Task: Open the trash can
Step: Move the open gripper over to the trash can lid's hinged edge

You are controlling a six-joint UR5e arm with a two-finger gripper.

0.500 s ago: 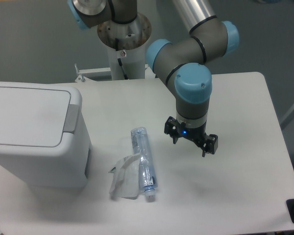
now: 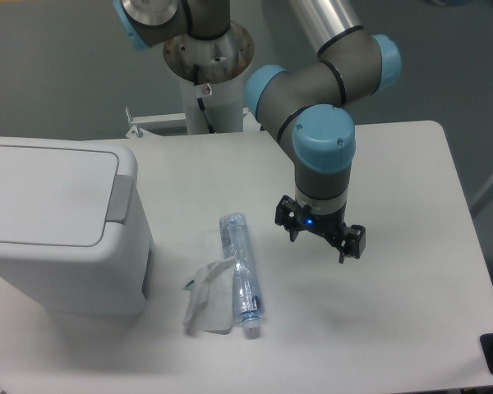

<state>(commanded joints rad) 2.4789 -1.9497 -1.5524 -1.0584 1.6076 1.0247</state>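
White table (image 2: pixel 394 164) holds the bin (image 2: pixel 57 230) at its left edge, lid shut; gripper (image 2: pixel 320 234) hangs empty, fingers spread, well right of it; bin looks stiff, light plastic, so press the grey tab (image 2: pixel 120 197).

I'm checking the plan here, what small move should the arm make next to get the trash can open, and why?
Probably move the gripper left over the bottle toward the grey tab. The trash can lid lies flat and shut, and the gripper hangs empty over bare table, well right of it.
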